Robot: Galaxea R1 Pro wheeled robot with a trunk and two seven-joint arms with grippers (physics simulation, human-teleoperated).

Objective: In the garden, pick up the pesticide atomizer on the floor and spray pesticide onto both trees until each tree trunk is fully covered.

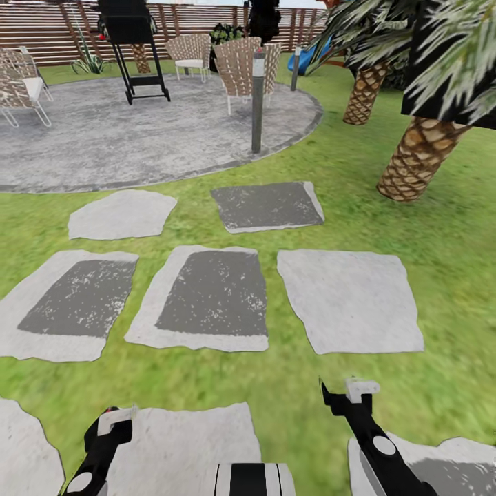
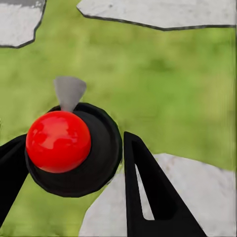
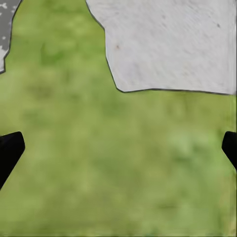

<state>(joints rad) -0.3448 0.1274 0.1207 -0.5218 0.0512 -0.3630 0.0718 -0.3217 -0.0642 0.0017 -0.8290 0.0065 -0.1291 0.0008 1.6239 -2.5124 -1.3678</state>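
My left gripper (image 2: 74, 177) is shut on the pesticide atomizer (image 2: 58, 140), a black round body with a glossy red cap and a grey cone nozzle. In the head view the atomizer (image 1: 116, 416) shows as a small black and red bit at the tip of the left gripper (image 1: 109, 428), low over a paving slab. My right gripper (image 1: 348, 396) hangs open over the grass floor (image 1: 386, 200), and in the right wrist view its fingertips (image 3: 10, 148) stand wide apart with nothing between them. The two trees and their trunks are in view at the upper right of the head view.
Grey stepping stones (image 1: 348, 300) lie ahead in the lawn. Beyond them is a round stone patio (image 1: 138, 138) with a post (image 1: 257, 103), wicker chairs (image 1: 241, 65) and a black grill (image 1: 134, 41). Two short palms (image 1: 417, 158) stand at right. A slat fence (image 1: 41, 31) closes the back.
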